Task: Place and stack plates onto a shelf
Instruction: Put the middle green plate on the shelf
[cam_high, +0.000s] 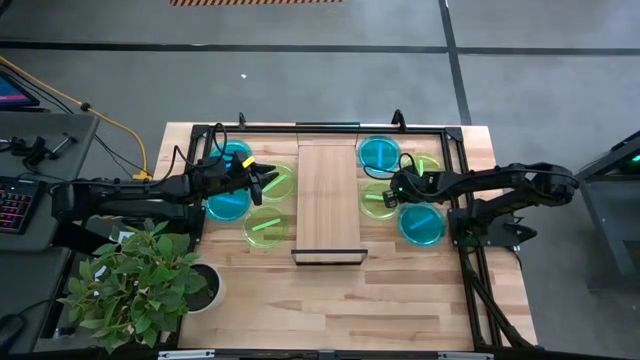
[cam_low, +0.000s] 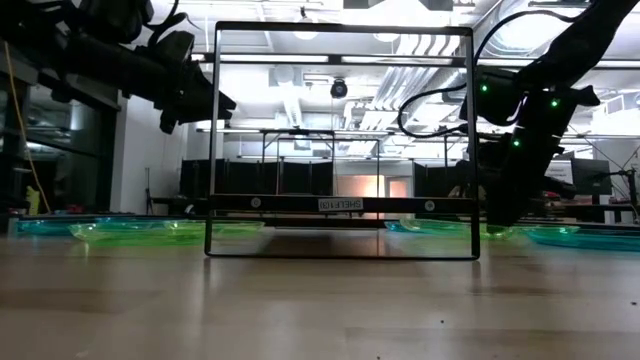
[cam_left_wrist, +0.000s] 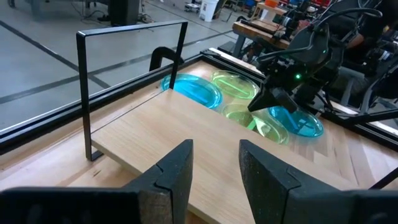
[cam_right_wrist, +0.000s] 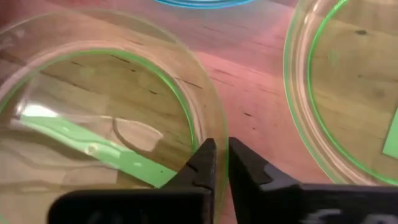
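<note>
The shelf (cam_high: 328, 200) lies mid-table, a light-wood board with dark bars at its short ends. Two cyan and two yellow-green plates lie flat on the table on each side of it. My right gripper (cam_high: 395, 188) is down at the yellow-green plate (cam_high: 378, 203) closest to the shelf's right edge, shut on its rim. My left gripper (cam_high: 268, 180) hangs open above the left-hand plates, over a yellow-green plate (cam_high: 277, 182), touching nothing. In the left wrist view its fingers (cam_left_wrist: 180, 168) stand apart, facing the shelf (cam_left_wrist: 161, 137). My right gripper (cam_right_wrist: 222, 155) pinches the rim (cam_right_wrist: 214, 134) of the yellow-green plate (cam_right_wrist: 93, 143), on the edge toward the table's right. One finger is inside the rim and one outside. The fingers slant down from the table's right. The plate lies flat on the table.
The other right-hand plates lie close around the held one: cyan (cam_high: 380, 153), yellow-green (cam_high: 424, 165), cyan (cam_high: 421, 223). A dark frame rail (cam_high: 462, 200) runs along the table's right side. A potted plant (cam_high: 140, 280) stands at the near left corner.
</note>
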